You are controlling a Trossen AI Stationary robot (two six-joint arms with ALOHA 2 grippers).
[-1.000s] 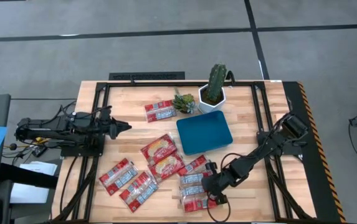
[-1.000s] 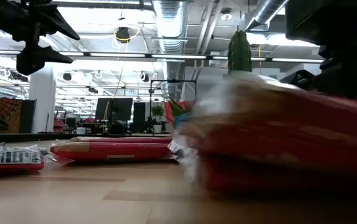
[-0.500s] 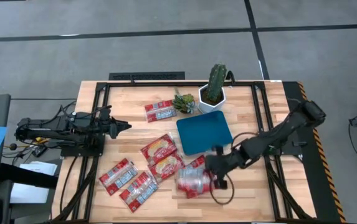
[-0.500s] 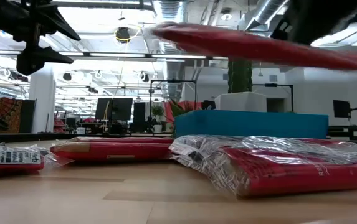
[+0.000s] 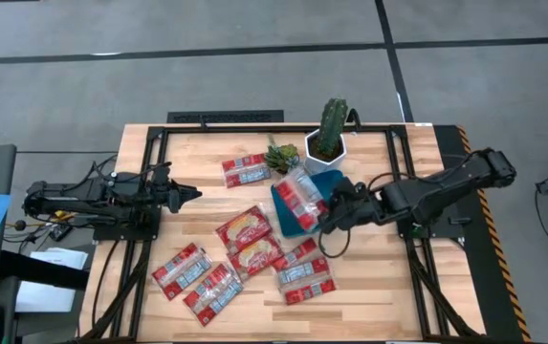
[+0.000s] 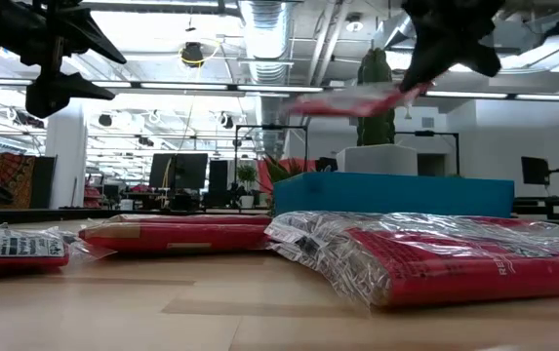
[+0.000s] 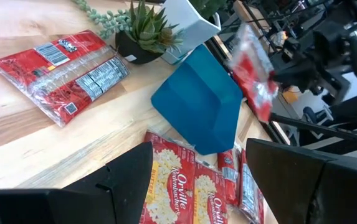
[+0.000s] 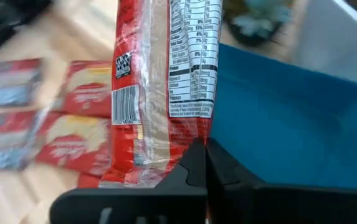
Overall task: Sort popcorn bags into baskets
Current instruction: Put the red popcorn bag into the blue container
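Above the teal-blue tray (image 5: 317, 204), the right gripper (image 5: 328, 212) has its jaws clamped on one red popcorn bag (image 5: 301, 199), held clear of the wooden surface (image 5: 207, 201) beside the white cactus pot (image 5: 327, 153); the tray itself holds nothing. Seven more popcorn bags (image 5: 254, 254) lie flat on the surface, one up by the small succulent (image 5: 281, 156); the left gripper (image 5: 189, 194) waits at the left edge, jaws apart.
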